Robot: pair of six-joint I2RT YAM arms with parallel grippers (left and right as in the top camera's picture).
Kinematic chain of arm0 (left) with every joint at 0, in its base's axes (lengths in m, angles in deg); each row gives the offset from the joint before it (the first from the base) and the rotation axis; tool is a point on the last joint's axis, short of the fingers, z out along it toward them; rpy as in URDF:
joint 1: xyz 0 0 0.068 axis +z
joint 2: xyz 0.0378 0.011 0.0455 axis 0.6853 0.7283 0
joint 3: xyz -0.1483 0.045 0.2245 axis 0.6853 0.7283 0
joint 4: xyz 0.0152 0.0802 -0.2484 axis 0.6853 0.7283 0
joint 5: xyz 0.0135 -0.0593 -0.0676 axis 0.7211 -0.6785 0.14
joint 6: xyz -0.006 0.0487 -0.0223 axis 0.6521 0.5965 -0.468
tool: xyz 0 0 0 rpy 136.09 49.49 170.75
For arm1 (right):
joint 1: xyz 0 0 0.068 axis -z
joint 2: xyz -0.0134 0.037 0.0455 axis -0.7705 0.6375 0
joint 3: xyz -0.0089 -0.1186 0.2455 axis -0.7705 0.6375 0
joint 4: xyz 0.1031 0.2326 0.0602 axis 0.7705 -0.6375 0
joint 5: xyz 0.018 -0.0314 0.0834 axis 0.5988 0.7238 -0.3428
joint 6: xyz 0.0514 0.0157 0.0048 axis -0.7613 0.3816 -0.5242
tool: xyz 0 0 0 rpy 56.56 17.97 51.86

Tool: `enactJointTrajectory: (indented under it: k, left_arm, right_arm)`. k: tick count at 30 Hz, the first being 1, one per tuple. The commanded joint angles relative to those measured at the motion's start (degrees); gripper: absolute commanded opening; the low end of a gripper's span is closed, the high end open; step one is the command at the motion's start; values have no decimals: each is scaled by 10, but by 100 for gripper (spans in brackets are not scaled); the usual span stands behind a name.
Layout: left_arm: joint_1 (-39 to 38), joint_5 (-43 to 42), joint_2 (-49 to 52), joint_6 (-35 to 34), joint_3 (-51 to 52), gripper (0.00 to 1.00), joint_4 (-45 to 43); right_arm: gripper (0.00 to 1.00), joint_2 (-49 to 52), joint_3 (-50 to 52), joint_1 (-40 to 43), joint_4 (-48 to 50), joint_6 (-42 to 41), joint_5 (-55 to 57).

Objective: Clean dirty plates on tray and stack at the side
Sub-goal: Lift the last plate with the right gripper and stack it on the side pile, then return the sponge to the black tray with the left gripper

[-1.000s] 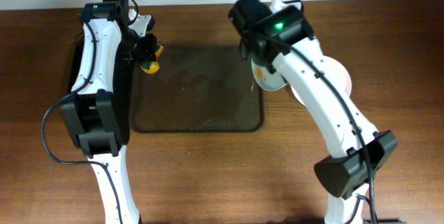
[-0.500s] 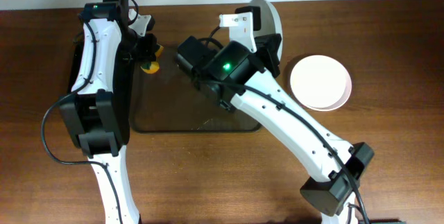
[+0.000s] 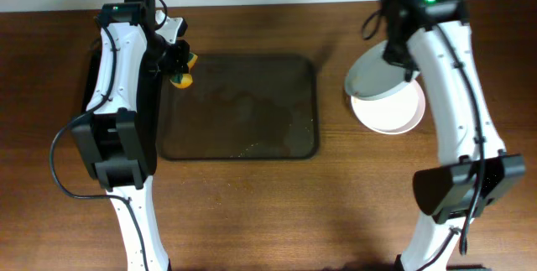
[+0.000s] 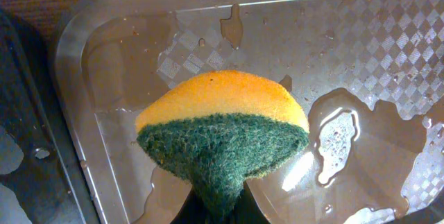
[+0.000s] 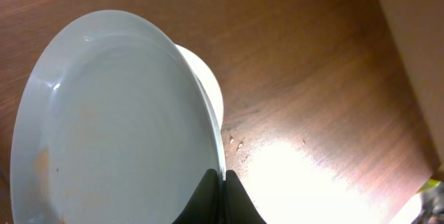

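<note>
The dark brown tray (image 3: 252,128) holds no plates; its wet surface shows in the left wrist view (image 4: 388,50). My left gripper (image 3: 174,59) is shut on a yellow-and-green sponge (image 3: 181,68) over the tray's far left corner; the sponge fills the left wrist view (image 4: 222,127), with the jaws (image 4: 218,210) below it. My right gripper (image 3: 393,56) is shut on the rim of a pale plate (image 3: 371,76), held tilted just above a white plate stack (image 3: 394,113) on the table right of the tray. In the right wrist view, the jaws (image 5: 223,182) pinch the plate (image 5: 111,127), faintly orange-smeared, over the stack (image 5: 208,85).
A black bin (image 3: 87,78) lies left of the tray, mostly under my left arm, and shows in the left wrist view (image 4: 21,134). Water puddles (image 4: 340,141) lie on the tray. The wooden table (image 3: 252,212) stretches in front.
My right arm swung the plate from above the tray rightward to over the stack. The left arm and sponge have not moved.
</note>
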Motion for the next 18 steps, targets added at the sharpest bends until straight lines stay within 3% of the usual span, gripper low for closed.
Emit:
enactJointTrajectory:
  k: [1, 7, 8, 9, 11, 13, 16, 18]
  left_arm:
    - [-2, 0, -1, -7, -7, 1, -2]
    - [-2, 0, -5, -7, -18, 0, 6]
    - [0, 3, -10, -7, -33, 0, 19]
    - [5, 48, -19, -7, -64, 0, 48]
    - [11, 145, -30, -23, -106, 0, 90]
    - [22, 236, -40, -71, -130, 1, 115]
    - [60, 247, -46, -91, -124, 1, 114]
    - [92, 247, -45, -105, -68, 1, 96]
  right_arm:
    - [4, 32, 19, 57, 26, 33, -33]
    - [4, 68, 155, 94, 147, 35, -42]
    - [24, 68, 175, 94, 161, 35, -42]
    - [66, 68, 177, 94, 161, 57, -49]
    - [81, 68, 176, 94, 172, 130, -112]
    - [83, 67, 166, 94, 173, 136, -168]
    - [83, 66, 115, 84, 171, 170, -305]
    - [83, 66, 104, 58, 169, 170, -315]
